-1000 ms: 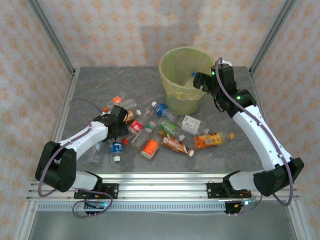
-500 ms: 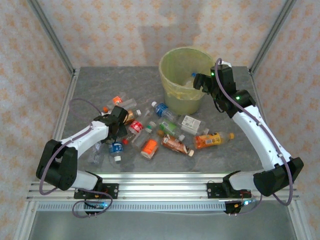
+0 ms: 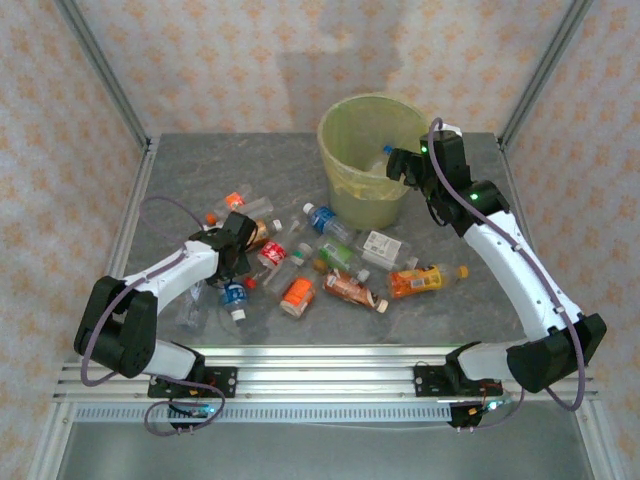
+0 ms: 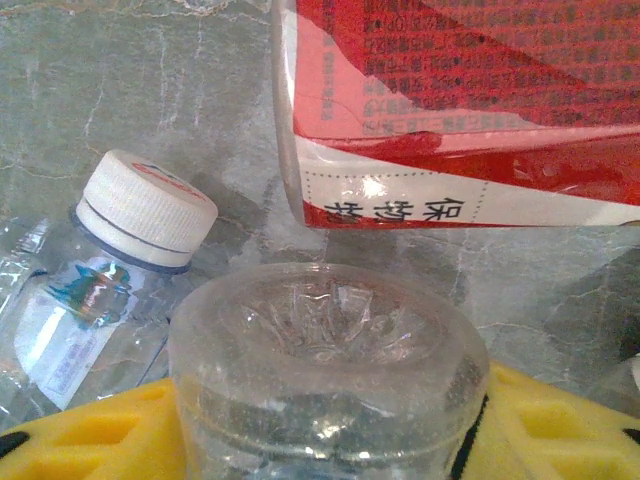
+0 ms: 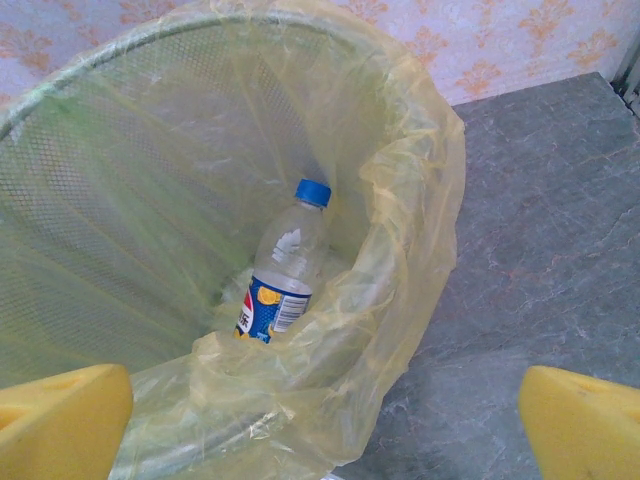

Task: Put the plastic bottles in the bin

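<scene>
Left gripper [image 4: 325, 445] clamped on a clear bottle [image 4: 330, 340]: I lift straight up, avoiding the red-labelled bottle [image 4: 460, 100] just beyond.

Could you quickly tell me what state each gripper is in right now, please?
The left gripper is closed on a clear bottle.
The right gripper is open and empty, at the rim of the bin.
</scene>
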Controlling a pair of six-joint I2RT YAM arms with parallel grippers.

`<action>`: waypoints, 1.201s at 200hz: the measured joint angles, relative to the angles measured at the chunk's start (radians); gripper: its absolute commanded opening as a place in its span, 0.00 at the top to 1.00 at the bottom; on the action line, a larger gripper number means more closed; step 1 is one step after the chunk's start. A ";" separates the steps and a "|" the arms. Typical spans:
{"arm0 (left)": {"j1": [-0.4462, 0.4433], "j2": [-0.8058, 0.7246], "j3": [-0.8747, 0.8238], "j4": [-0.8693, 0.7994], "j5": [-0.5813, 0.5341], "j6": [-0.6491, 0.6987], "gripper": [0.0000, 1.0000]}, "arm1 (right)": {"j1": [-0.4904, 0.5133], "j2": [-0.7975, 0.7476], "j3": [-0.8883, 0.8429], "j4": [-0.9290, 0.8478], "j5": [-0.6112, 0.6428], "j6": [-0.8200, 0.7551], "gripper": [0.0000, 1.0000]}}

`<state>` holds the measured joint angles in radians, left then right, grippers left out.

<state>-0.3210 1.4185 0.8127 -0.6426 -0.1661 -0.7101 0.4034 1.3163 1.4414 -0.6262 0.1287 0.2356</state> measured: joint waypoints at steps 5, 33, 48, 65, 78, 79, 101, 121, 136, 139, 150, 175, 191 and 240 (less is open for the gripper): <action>0.000 -0.001 0.004 -0.003 0.000 -0.001 0.46 | 0.000 0.000 0.000 0.000 0.000 0.000 0.01; -0.006 -0.047 0.034 -0.035 -0.011 0.000 0.47 | 0.000 0.000 0.000 0.000 0.000 0.000 0.01; -0.016 -0.096 0.063 -0.068 -0.024 0.002 0.47 | 0.000 -0.001 -0.003 0.003 0.000 0.000 0.01; -0.028 -0.153 0.113 -0.108 -0.041 0.004 0.48 | 0.000 -0.001 -0.003 0.008 -0.002 0.000 0.01; -0.038 -0.194 0.159 -0.137 -0.055 0.008 0.48 | 0.000 -0.003 -0.003 0.008 -0.007 0.000 0.01; -0.039 -0.196 0.162 -0.137 -0.056 0.008 0.48 | 0.000 -0.003 -0.003 0.008 -0.008 0.000 0.01; -0.046 -0.248 0.243 -0.174 -0.063 0.028 0.48 | 0.000 -0.014 -0.005 0.014 -0.035 0.000 0.01; -0.050 -0.276 0.316 -0.175 -0.058 0.045 0.50 | 0.000 -0.034 -0.021 0.028 -0.077 0.000 0.01; -0.056 -0.288 0.364 -0.149 -0.040 0.062 0.51 | 0.000 -0.055 -0.046 0.047 -0.117 0.004 0.01; -0.058 -0.289 0.373 -0.140 -0.035 0.065 0.51 | 0.000 -0.060 -0.051 0.050 -0.127 0.004 0.01; -0.064 -0.285 0.405 -0.102 -0.008 0.081 0.51 | 0.000 -0.079 -0.073 0.067 -0.165 0.008 0.01; -0.074 -0.216 0.526 -0.010 0.073 0.110 0.51 | 0.000 -0.113 -0.114 0.117 -0.262 0.013 0.01; -0.085 -0.137 0.624 0.057 0.136 0.121 0.51 | 0.000 -0.132 -0.143 0.148 -0.312 0.019 0.01; -0.153 0.188 1.024 0.197 0.281 0.195 0.52 | 0.002 -0.211 -0.192 0.171 -0.325 0.045 0.01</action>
<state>-0.4736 1.6070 1.8366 -0.4454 0.1150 -0.5156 0.4053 1.1057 1.2495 -0.4549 -0.1959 0.2810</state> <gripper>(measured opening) 0.516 0.992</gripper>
